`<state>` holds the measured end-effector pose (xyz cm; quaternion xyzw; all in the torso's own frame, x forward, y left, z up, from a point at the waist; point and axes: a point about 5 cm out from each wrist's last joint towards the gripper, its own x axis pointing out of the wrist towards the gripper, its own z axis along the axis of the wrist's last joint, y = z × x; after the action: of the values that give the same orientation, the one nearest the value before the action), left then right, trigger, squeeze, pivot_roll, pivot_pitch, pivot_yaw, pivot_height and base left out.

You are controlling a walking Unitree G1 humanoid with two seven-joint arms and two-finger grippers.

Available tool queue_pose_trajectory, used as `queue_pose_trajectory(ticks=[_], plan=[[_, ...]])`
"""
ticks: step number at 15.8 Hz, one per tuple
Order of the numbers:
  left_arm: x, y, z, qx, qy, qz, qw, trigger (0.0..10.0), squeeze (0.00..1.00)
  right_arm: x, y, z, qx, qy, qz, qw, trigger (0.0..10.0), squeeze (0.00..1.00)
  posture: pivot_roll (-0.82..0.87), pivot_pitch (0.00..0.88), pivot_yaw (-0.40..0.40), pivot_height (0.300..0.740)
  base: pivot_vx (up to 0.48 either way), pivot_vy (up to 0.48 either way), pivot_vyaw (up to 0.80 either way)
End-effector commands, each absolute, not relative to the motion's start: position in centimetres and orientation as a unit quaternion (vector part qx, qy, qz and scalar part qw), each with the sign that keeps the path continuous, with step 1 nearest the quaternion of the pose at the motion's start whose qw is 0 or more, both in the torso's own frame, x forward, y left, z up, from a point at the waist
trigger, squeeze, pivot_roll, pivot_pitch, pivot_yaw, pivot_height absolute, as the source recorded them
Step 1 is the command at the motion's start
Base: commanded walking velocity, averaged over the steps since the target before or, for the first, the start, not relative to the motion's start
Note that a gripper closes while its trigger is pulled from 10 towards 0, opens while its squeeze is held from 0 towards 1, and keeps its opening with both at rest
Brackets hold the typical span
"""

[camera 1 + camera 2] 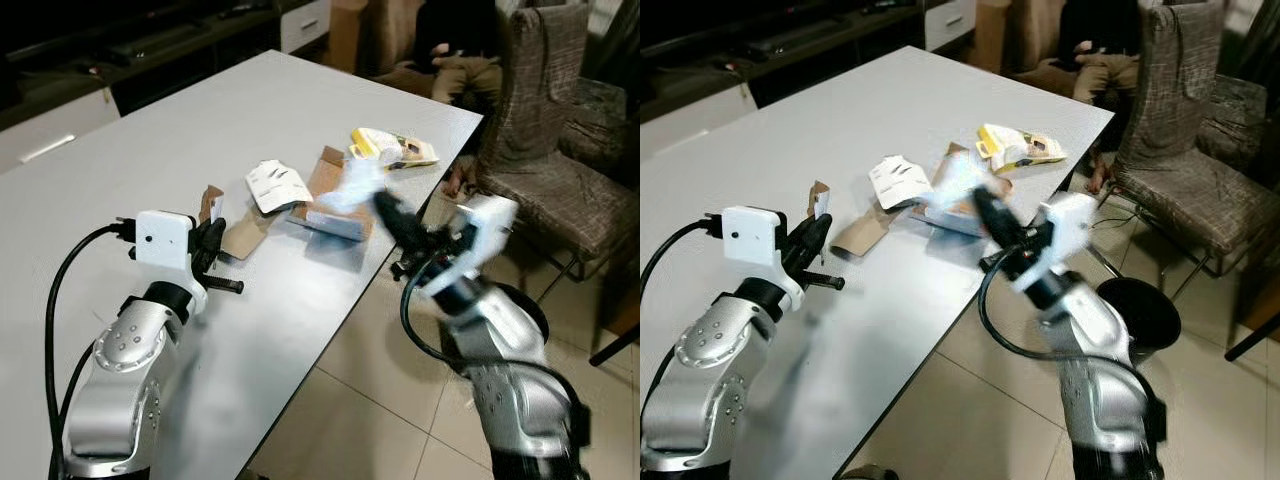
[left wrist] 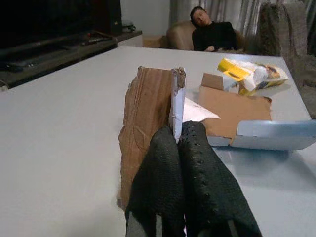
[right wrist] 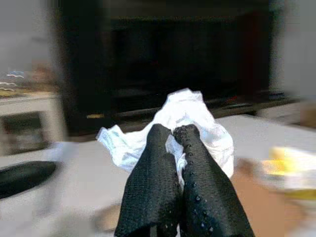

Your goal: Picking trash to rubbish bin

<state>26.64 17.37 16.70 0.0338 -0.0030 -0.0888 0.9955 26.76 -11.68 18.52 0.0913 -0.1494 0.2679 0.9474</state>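
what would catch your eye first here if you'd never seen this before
The right gripper, raised over the table's near edge, is pinching a crumpled white wrapper. The left gripper grips a torn cardboard scrap held above the table, with more litter beyond it.

Bench (image 1: 150,150): pale grey top, running from the lower left of the head views up to a corner at upper right.
Chair (image 1: 560,150): upper right of the frame, just beside the bench corner; brown woven fabric draped over back and seat, dark metal legs.
Person (image 2: 212,34): top centre-right of the head views, beyond the bench's far corner; dark top, slumped in a tan armchair (image 1: 370,40).
Low cabinet (image 1: 150,45): upper left, dark, long, behind the bench.
Floor (image 1: 350,420): light tiles, lower centre, beside the bench edge.
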Motion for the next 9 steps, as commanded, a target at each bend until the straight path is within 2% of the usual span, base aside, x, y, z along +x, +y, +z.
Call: queue_pose_trajectory(ticks=[1, 4, 5, 9], plan=[[26.9, 17.0, 16.2, 0.055, 0.006, -0.09, 0.994, 10.0, 0.0, 26.4, -13.1, 18.6, 0.057, -0.162, 0.182, 0.968, 10.0, 0.0, -0.04, 0.0, 0.019, 0.74, 0.0, 0.0, 0.0], [27.1, 16.6, 16.1, 0.084, 0.001, -0.098, 0.992, 10.0, 0.0, 25.8, -14.2, 17.8, 0.039, -0.148, 0.116, 0.981, 10.0, 0.0, -0.04, 0.0, 0.023, 0.74, 0.0, 0.0, -0.72], [27.3, 16.7, 15.7, 0.098, 0.01, -0.095, 0.991, 10.0, 0.0, 25.5, -14.4, 17.0, 0.009, -0.129, 0.105, 0.986, 10.0, 0.0, -0.04, 0.0, 0.021, 0.74, 0.0, 0.0, -0.8], [27.2, 16.4, 14.8, 0.066, 0.018, -0.112, 0.991, 10.0, 0.0, 24.8, -15.0, 14.1, -0.027, -0.059, 0.065, 0.996, 10.0, 0.0, -0.03, 0.0, 0.009, 0.74, 0.0, 0.0, -0.8]])
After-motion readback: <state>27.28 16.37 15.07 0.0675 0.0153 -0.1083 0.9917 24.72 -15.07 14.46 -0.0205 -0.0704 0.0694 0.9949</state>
